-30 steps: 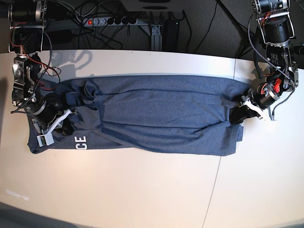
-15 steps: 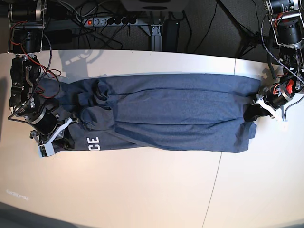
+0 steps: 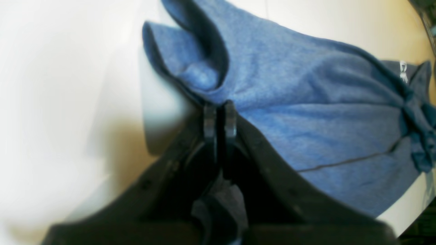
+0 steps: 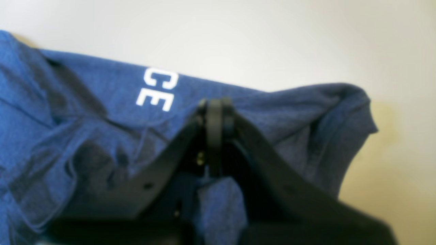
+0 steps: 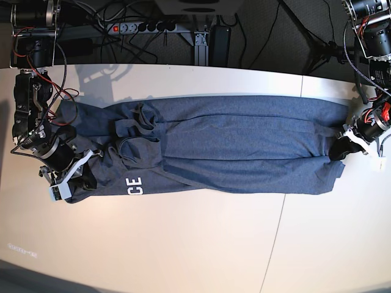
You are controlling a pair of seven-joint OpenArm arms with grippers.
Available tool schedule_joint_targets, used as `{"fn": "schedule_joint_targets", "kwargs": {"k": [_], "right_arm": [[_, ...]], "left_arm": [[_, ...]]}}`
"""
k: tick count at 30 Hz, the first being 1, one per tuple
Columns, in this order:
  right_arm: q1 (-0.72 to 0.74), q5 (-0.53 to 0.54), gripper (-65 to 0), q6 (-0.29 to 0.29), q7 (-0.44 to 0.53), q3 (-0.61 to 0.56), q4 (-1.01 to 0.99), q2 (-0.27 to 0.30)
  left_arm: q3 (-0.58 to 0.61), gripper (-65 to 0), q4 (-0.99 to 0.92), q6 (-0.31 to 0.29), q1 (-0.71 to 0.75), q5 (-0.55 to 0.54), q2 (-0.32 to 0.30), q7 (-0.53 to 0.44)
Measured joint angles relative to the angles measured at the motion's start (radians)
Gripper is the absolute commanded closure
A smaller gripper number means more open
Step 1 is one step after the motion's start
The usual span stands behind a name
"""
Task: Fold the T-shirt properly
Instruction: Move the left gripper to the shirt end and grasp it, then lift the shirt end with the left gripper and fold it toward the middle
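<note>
A: Start big. What carries everything?

B: The white counter (image 5: 183,244), with the T-shirt (image 5: 244,146) stretched lengthwise across it, already narrowed into a long band, plain side mostly up, white letters "CE" (image 5: 132,183) showing near the rumpled end.

A: How would it handle?

B: I judge it soft, light and limp; it sags and bunches wherever it isn't held taut, and layers can slide over each other. Best held at the ends or corners, pinching all layers together.

A: The arms?

B: The right gripper (image 5: 82,177) is clamped on a bunch of cloth at the lettered end; the right wrist view shows fabric pinched between closed jaws. The left gripper (image 5: 342,146) is likewise closed on the opposite end, cloth pulled into folds at its tips.

A: Anything in the way?

B: Not on the counter. A power strip (image 5: 140,27) and cables (image 5: 98,12) lie behind its far edge, well apart from the shirt. The crumpled sleeve area (image 5: 131,131) is the snag: it needs smoothing.
</note>
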Motion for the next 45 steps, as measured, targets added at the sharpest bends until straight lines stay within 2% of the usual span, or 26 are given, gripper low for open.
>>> {"fn": "schedule_joint_targets", "kwargs": {"k": [6,10,15,23,25,31,36,41,45], "right_arm": [[0.000,0.006,0.0,0.000,0.000,0.000,0.000,0.000],[0.000,0.007,0.0,0.000,0.000,0.000,0.000,0.000],[0.000,0.007,0.0,0.000,0.000,0.000,0.000,0.000],[0.000,0.007,0.0,0.000,0.000,0.000,0.000,0.000],[0.000,0.007,0.0,0.000,0.000,0.000,0.000,0.000],[0.000,0.023,0.0,0.000,0.000,0.000,0.000,0.000],[0.000,0.026,0.0,0.000,0.000,-0.001,0.000,0.000],[0.000,0.027,0.0,0.000,0.000,-0.001,0.000,0.000],[0.000,0.027,0.0,0.000,0.000,-0.001,0.000,0.000]], "left_arm": [[0.000,0.0,0.155,0.003,0.003,0.000,0.018,0.015],[0.000,0.0,0.228,0.005,0.002,0.008,0.062,0.023],[0.000,0.0,0.239,0.005,0.005,0.027,0.117,0.026],[0.005,0.0,0.253,0.006,0.011,0.026,0.129,0.026],[0.002,0.0,0.275,0.006,0.019,0.005,0.159,0.029],[0.020,0.0,0.397,0.006,0.075,0.029,0.328,0.043],[0.128,0.0,0.537,0.007,0.100,0.117,0.409,0.024],[0.326,0.0,0.543,0.011,0.100,0.322,0.471,-0.047],[0.482,0.0,0.544,0.130,0.099,0.510,0.507,-0.129]]}}
